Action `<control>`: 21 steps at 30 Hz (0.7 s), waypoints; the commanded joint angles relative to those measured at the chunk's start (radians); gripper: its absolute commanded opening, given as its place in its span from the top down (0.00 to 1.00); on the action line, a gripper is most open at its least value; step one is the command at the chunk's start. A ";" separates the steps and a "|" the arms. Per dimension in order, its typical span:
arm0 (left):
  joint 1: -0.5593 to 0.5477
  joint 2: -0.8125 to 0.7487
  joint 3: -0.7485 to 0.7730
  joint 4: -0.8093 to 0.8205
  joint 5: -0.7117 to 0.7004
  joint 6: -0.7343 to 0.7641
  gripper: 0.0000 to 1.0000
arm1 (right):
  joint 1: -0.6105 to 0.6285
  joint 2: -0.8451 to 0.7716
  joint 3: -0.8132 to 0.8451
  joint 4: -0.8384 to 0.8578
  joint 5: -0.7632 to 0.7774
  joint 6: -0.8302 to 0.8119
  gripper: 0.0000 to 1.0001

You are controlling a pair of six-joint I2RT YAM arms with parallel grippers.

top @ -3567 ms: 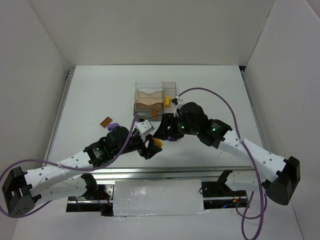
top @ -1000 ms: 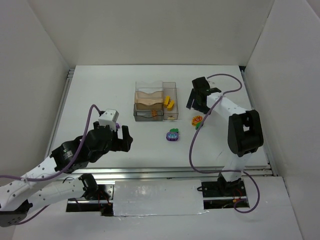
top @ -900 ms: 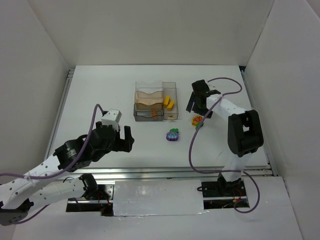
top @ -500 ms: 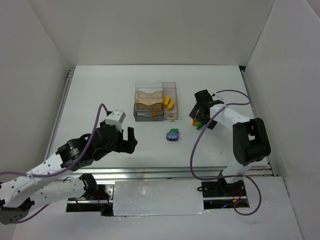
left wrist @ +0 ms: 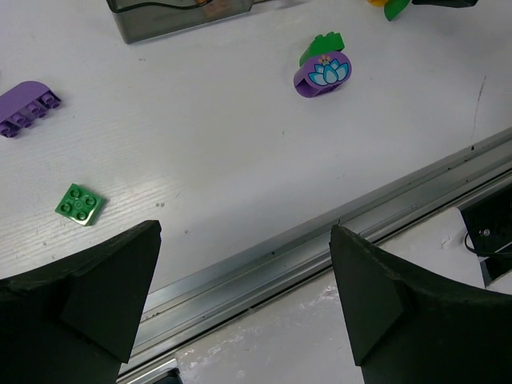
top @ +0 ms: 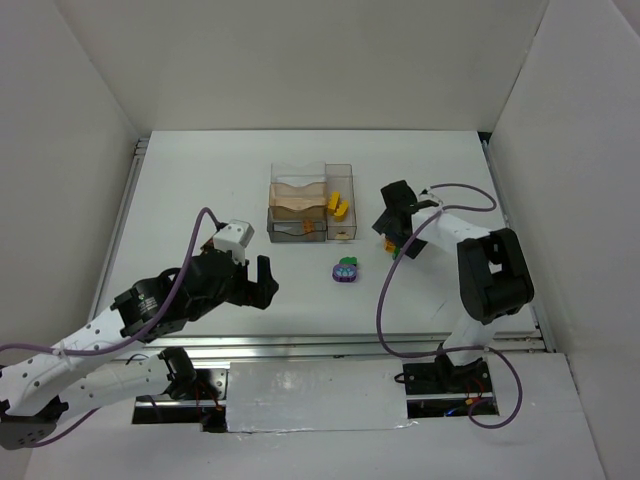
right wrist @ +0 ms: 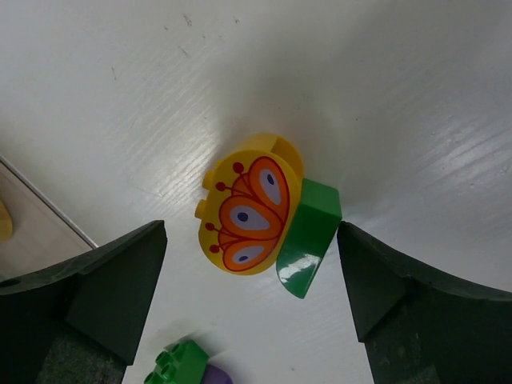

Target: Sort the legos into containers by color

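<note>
A yellow rounded lego with an orange pattern (right wrist: 252, 204) lies on the table with a green piece (right wrist: 308, 232) joined to it. My right gripper (right wrist: 252, 272) (top: 392, 236) hangs open right over them, one finger on each side, touching neither. A purple rounded lego with a green top (top: 345, 270) (left wrist: 322, 72) lies in the middle. A purple brick (left wrist: 28, 108) and a green plate (left wrist: 80, 202) lie in front of my left gripper (top: 262, 283), which is open and empty above the table's near edge. The containers (top: 298, 208) hold yellow legos (top: 338, 205).
The metal rail at the table's near edge (left wrist: 320, 232) runs under the left fingers. White walls enclose the table on the left, back and right. The right arm's purple cable (top: 385, 290) loops over the table to the right of the purple lego.
The right gripper has come down from beside the containers onto the yellow and green legos, its jaws spreading wider. The left arm has shifted to the left, still open.
</note>
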 commanded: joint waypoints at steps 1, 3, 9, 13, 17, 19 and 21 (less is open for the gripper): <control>-0.004 -0.014 -0.005 0.032 0.015 0.013 0.00 | 0.005 0.024 0.065 -0.015 0.047 0.031 0.06; -0.004 -0.019 -0.006 0.031 0.015 0.013 0.00 | 0.005 0.032 0.071 -0.025 0.053 0.020 0.11; -0.004 -0.031 -0.006 0.026 0.018 0.014 0.01 | 0.004 0.092 0.143 -0.113 0.018 -0.016 0.17; -0.004 -0.040 -0.006 0.028 0.019 0.016 0.00 | 0.004 0.132 0.189 -0.153 0.004 -0.044 0.22; -0.004 -0.042 0.005 0.014 0.012 0.025 0.01 | -0.002 0.162 0.215 -0.163 -0.002 -0.081 0.35; -0.006 -0.044 0.006 0.012 0.012 0.028 0.00 | -0.013 0.178 0.249 -0.180 -0.028 -0.115 0.36; -0.006 -0.042 0.008 0.017 0.015 0.033 0.00 | -0.024 0.205 0.272 -0.190 -0.050 -0.144 0.36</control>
